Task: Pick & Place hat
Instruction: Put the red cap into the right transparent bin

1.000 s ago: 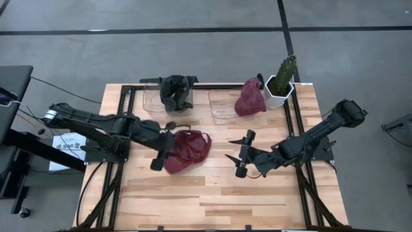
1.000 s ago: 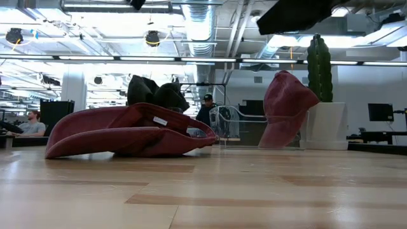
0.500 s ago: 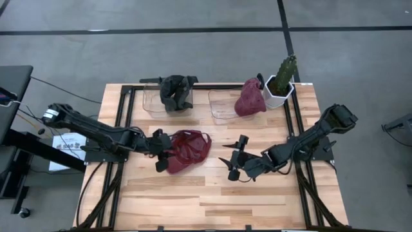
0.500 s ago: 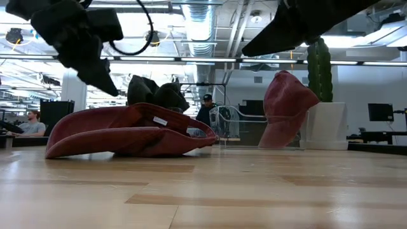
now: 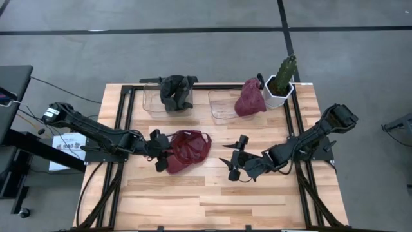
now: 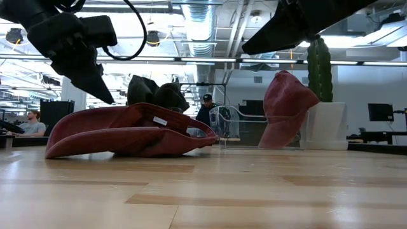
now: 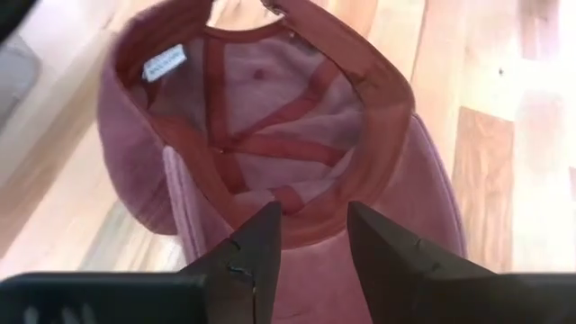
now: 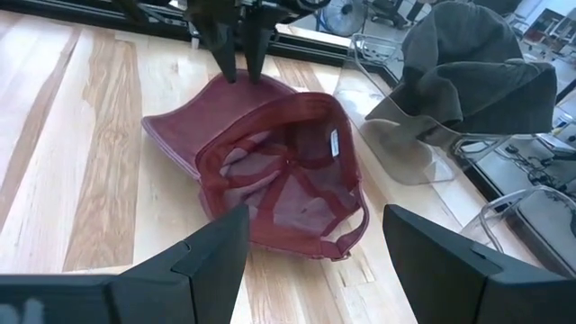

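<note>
The red cap (image 5: 187,149) lies upside down on the wooden tabletop (image 5: 212,193), near the middle. The left pincer (image 5: 158,149) hangs just beside its brim, fingers a little apart — holding nothing. The right pincer (image 5: 234,158) waits to the cap's right, spread wide and empty.

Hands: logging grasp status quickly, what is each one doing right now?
Left hand: open, poised over the red cap, holding nothing.
Right hand: open, empty.
</note>
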{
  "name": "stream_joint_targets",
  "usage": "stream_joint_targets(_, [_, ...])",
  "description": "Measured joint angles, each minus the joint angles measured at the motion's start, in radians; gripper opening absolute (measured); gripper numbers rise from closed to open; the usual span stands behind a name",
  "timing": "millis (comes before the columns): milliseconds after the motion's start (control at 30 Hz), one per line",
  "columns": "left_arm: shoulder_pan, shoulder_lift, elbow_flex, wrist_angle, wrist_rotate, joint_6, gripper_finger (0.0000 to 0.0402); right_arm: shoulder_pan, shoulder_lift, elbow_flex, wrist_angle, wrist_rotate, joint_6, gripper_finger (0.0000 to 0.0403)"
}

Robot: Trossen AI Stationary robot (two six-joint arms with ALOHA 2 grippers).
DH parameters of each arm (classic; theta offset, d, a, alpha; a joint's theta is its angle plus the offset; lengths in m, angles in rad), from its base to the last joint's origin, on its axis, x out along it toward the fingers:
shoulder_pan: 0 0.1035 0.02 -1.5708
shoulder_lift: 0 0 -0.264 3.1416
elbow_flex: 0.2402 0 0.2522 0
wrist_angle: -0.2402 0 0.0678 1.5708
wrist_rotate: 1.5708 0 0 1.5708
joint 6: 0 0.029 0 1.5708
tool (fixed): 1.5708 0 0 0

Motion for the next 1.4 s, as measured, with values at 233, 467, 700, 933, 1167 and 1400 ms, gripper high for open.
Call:
stream_joint_targets(233, [0.008,-0.004,0.000,-0.030,-0.123,0.012,0.0126,0.000,0.000,0.000,0.000,-0.002,0.000,0.0249])
stream_joint_targets(467, [0.049,-0.062,0.000,-0.074,-0.127,-0.052,0.0126,0.000,0.000,0.000,-0.002,-0.002,0.000,0.0249])
stream_joint_targets(700, [0.092,-0.082,0.000,-0.155,-0.093,-0.153,0.0126,0.000,0.000,0.000,-0.008,-0.011,0.001,0.0249])
stream_joint_targets(933, [0.101,-0.082,0.000,-0.154,-0.015,-0.151,0.0126,0.000,0.000,0.000,-0.008,-0.036,0.001,0.0249])
stream_joint_targets(1167, [0.100,-0.082,-0.027,-0.147,0.012,-0.150,0.0126,0.000,0.000,0.000,-0.008,-0.036,0.001,0.0249])
stream_joint_targets(1400, [0.100,-0.082,-0.115,-0.072,0.016,-0.181,0.0126,0.000,0.000,0.000,-0.007,-0.036,0.001,0.0249])
